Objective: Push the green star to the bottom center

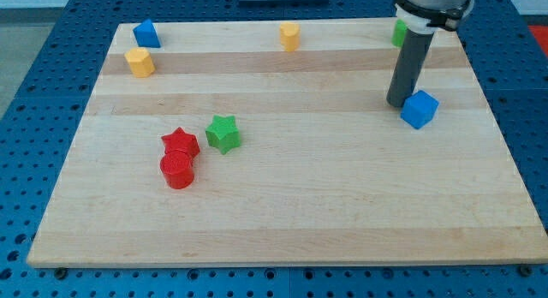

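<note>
The green star lies on the wooden board, left of centre. A red star sits just to its left, touching a red cylinder below it. My tip is far to the view's right of the green star, at the upper right of the board. It stands right beside the left edge of a blue cube.
A blue block and a yellow block sit at the top left. A yellow block is at the top centre. A green block at the top right is partly hidden behind the rod.
</note>
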Controlling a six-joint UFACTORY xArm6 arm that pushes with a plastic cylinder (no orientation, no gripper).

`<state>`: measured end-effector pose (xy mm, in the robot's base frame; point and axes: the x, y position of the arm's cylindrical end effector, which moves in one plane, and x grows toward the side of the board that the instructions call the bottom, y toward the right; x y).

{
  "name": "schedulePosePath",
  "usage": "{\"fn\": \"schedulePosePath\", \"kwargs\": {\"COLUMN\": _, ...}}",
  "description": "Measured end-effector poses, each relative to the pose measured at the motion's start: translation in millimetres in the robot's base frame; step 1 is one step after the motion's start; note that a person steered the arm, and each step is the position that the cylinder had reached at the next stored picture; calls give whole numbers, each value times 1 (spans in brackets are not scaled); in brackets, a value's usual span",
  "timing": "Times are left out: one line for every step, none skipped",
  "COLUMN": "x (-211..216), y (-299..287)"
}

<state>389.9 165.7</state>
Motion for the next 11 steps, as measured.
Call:
{"fn": "schedulePosePath", "kwargs": {"x": 0, "y": -7}}
{"fn": "schedulePosePath", "kwargs": {"x": -4, "y": -15}}
{"fn": "schedulePosePath", "kwargs": {"x": -4, "y": -17}}
{"fn": "schedulePosePath", "kwargs": {"x": -4, "y": -18}}
{"fn": "schedulePosePath", "kwargs": {"x": -4, "y": -18}}
{"fn": "schedulePosePath", "kwargs": {"x": -4, "y": -23}}
{"fn": "schedulePosePath", "kwargs": {"x": -10, "y": -52}}
{"fn": "schedulePosePath", "kwargs": {"x": -11, "y": -88}}
{"fn": "schedulePosePath", "kwargs": {"x": -11, "y": -141}}
{"fn": "schedulePosePath", "kwargs": {"x": -11, "y": -189}}
{"fn": "schedulePosePath", "kwargs": {"x": -11, "y": -235}}
